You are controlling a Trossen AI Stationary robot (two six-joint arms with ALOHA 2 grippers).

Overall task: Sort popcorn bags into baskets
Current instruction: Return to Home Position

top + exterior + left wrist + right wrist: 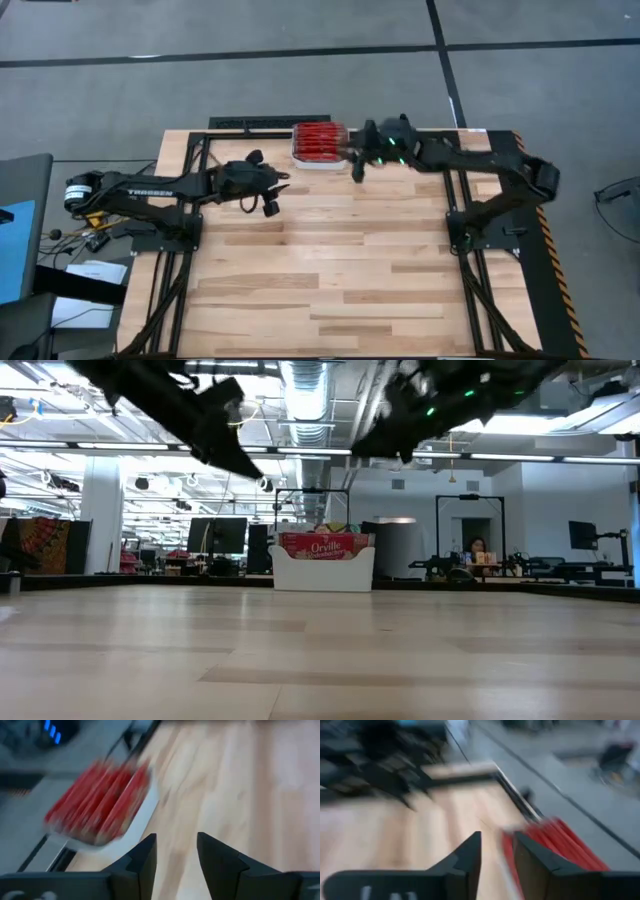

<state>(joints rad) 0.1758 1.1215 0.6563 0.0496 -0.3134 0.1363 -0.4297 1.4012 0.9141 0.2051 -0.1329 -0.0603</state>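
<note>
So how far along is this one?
Sorting looks done: flat red popcorn packets fill the small white plastic bin, none on the wooden table. Nothing in hand: left gripper and right gripper hang open, empty, above the table near the bin. Left: parking the arms.

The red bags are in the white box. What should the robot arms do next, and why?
Probably draw both arms back from the bin to rest. The bags stand packed inside it, and I see none on the table. The left gripper and the right gripper are open and hold nothing, the right one close beside the bin.
</note>
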